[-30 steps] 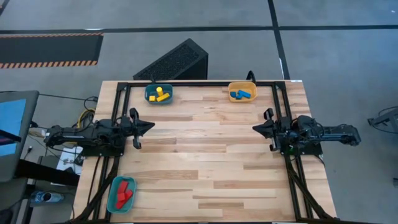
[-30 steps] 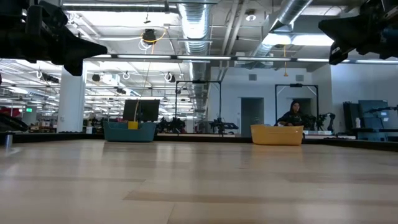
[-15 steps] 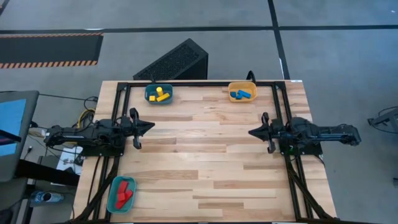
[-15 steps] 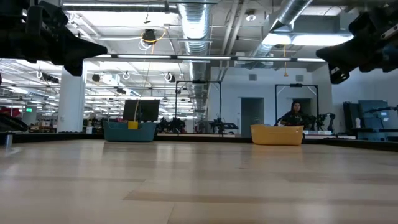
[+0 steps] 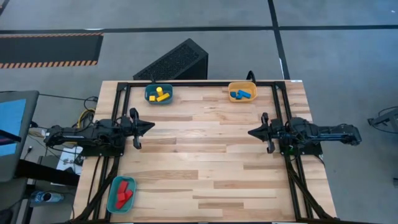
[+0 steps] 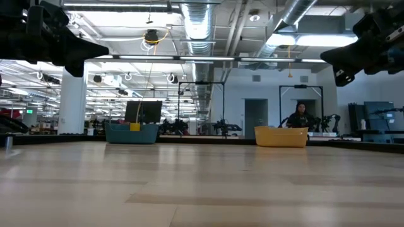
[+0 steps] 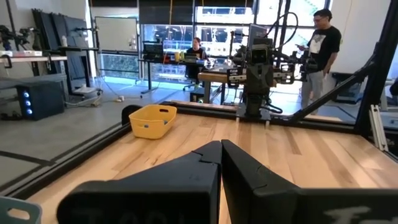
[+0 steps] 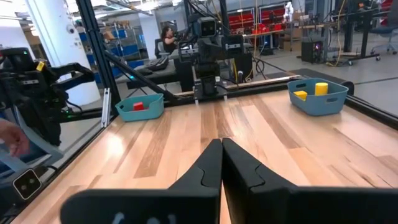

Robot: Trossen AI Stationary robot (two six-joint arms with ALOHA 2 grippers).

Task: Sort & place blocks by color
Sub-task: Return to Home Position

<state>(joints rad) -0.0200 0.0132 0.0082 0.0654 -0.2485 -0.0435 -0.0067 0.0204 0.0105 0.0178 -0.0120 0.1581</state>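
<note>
The blocks lie sorted in three bins on the desk (image 5: 205, 162). The yellow blocks (image 5: 160, 95) are in the far teal bin (image 5: 147, 94), and the blue blocks (image 5: 243, 94) are in the orange bin (image 5: 231, 88) along the same far edge. The red blocks (image 5: 124, 191) are in the near teal bin (image 5: 111, 202) at the left front corner. The left gripper (image 5: 151, 125) hovers over the desk's left side and the right gripper (image 5: 250, 132) over its right side. They face each other, each with its fingers pressed together on nothing.

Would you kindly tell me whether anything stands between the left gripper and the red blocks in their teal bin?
Nothing visible does. Only bare table lies between the left gripper, jaws shut, and the red blocks; just the teal bin's own wall surrounds them.
</note>
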